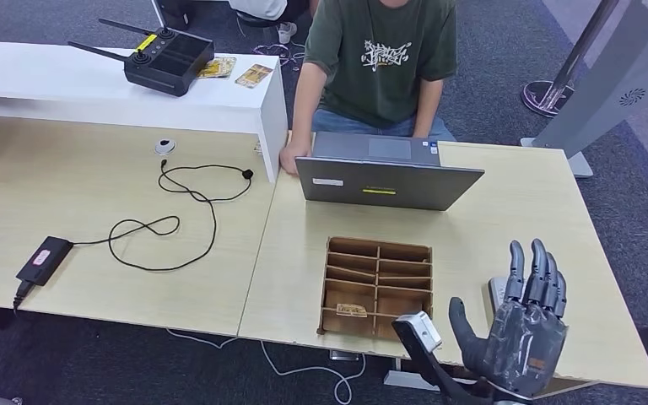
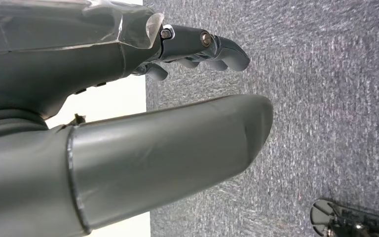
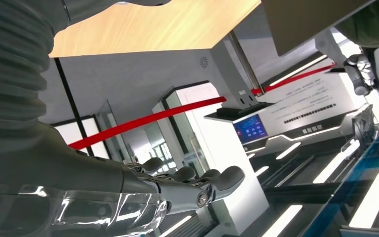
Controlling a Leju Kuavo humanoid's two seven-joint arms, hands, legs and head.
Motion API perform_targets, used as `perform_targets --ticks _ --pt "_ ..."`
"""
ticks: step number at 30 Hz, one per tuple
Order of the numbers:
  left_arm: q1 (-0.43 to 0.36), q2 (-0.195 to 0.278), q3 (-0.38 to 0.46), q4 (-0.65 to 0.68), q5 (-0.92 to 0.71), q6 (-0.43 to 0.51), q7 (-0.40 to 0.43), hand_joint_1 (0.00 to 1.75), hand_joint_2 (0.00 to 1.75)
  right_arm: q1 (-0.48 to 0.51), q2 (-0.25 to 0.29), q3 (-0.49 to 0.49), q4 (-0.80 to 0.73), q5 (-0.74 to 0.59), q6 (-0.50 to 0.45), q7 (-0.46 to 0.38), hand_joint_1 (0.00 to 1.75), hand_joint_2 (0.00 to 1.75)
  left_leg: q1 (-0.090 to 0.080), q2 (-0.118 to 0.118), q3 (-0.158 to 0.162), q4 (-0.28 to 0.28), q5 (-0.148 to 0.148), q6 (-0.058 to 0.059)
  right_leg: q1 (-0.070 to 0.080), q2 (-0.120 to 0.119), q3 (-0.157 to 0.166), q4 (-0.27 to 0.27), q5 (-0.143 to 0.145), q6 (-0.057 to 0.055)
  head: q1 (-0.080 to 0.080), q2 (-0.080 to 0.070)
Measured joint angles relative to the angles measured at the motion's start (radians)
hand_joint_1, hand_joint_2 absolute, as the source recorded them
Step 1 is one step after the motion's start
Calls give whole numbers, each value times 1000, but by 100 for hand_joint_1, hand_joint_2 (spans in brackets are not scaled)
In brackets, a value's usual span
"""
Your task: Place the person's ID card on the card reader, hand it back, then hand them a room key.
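Note:
My right hand is raised over the table's near right corner, its fingers stretched up and apart, and it holds nothing; in the right wrist view its fingers are likewise bare. A flat grey device, partly hidden, lies just behind it. A wooden compartment box sits to its left, with a small card in the near left slot. My left hand hangs over grey carpet, thumb apart from loosely bent fingers, and it is bare. A person in a green shirt sits behind a grey laptop.
The person's hand rests beside the laptop. A raised white counter at the far left carries a black remote and two cards. A black box with a looping cable lies on the left table.

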Motion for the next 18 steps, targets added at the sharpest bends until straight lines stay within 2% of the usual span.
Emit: perform_targets --ticks 9,18 --pt "-2 -3 2 -1 2 2 6 0 0 67 141 -23 -7 0 114 -203 0 175 1 1 0 0 0 -1 1 1 0 0 -1 -1 0 0" --pt "-3 -5 5 -1 9 4 10 0 0 93 203 -32 7 0 200 -226 0 175 1 1 0 0 0 -1 1 1 0 0 -1 -1 0 0"
